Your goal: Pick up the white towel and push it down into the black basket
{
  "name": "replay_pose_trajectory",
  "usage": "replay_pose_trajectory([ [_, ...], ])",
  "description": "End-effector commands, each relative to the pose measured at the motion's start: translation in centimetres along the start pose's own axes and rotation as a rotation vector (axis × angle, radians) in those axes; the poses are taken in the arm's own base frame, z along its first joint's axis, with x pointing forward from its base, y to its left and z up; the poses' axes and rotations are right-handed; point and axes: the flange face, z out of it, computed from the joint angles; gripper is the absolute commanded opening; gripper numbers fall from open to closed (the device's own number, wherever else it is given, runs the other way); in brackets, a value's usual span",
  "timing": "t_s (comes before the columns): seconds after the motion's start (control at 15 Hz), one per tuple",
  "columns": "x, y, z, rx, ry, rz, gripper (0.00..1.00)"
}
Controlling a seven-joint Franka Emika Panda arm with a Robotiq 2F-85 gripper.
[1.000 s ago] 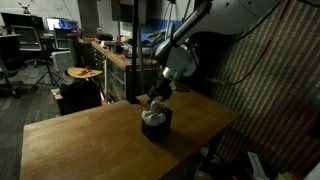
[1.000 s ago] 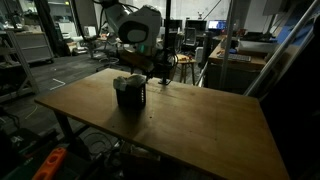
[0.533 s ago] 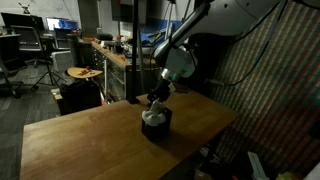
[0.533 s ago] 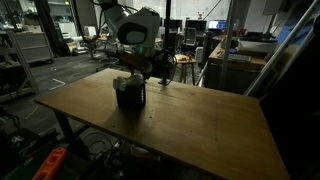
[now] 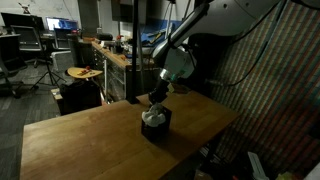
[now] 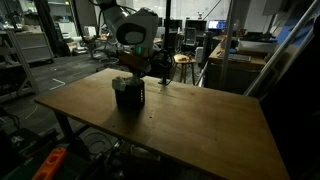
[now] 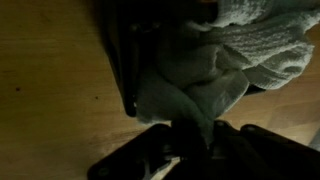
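I'm looking into a dim lab or workshop: a wooden bench (image 6: 185, 125), a cluttered worktop (image 5: 105, 48) along the back, rolling office chairs (image 5: 12, 55), a stool (image 6: 182, 62), shelving racks (image 6: 27, 42), grey carpeted floor (image 6: 75, 68).

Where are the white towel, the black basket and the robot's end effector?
white towel (image 7: 235, 55): wrist view, on its wrinkled middle.
black basket (image 6: 128, 98): in an exterior view, on its side wall facing the camera.
end effector (image 5: 154, 105): in an exterior view, midway between its fingertips.
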Motion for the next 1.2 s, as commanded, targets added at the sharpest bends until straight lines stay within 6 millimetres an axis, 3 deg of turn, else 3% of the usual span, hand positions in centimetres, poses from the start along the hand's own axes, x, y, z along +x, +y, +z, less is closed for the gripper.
replay_pose_trajectory([
  [0.0, 0.3, -0.2, -0.3, 0.009, 0.020, -0.013, 0.05],
  [0.67, 0.0, -0.3, -3.2, -0.005, 0.060, 0.003, 0.06],
  [1.13, -0.6, -1.8, -4.0, -0.018, 0.068, -0.007, 0.06],
])
